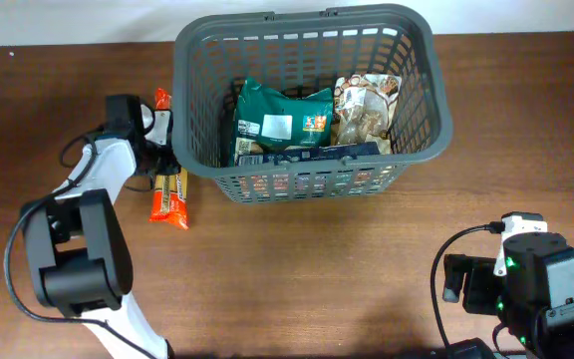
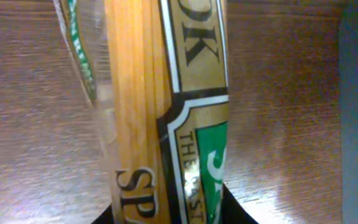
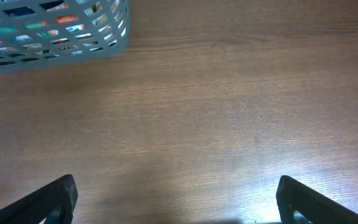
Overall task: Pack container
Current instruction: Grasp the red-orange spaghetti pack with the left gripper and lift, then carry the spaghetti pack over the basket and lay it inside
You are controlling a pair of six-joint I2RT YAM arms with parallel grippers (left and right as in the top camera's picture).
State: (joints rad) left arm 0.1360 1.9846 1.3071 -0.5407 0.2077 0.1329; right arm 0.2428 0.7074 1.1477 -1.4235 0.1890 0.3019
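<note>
Frankly, your main risk sat at the left end effector, which hung low just beside the basket's left wall; a careless swing from there could have shoved the basket along the desk or knocked the rim. The left wrist view was filled by a long pasta packet seen very close; I could not tell whether the fingers were clamped on it or merely near it. If you had lifted on an unsure hold, I judge the packet could have slid out or tipped; being long and stiff, it could also have caught on the rim, and the pasta inside would likely snap under a hard squeeze.

Your right end effector stood with fingers wide apart over bare desk, well clear of everything.

The basket was dark grey, with slotted sides and a rolled rim; it stood upright at the far middle of the desk, already holding a green packet, a brown snack bag and a dark blue packet.
</note>
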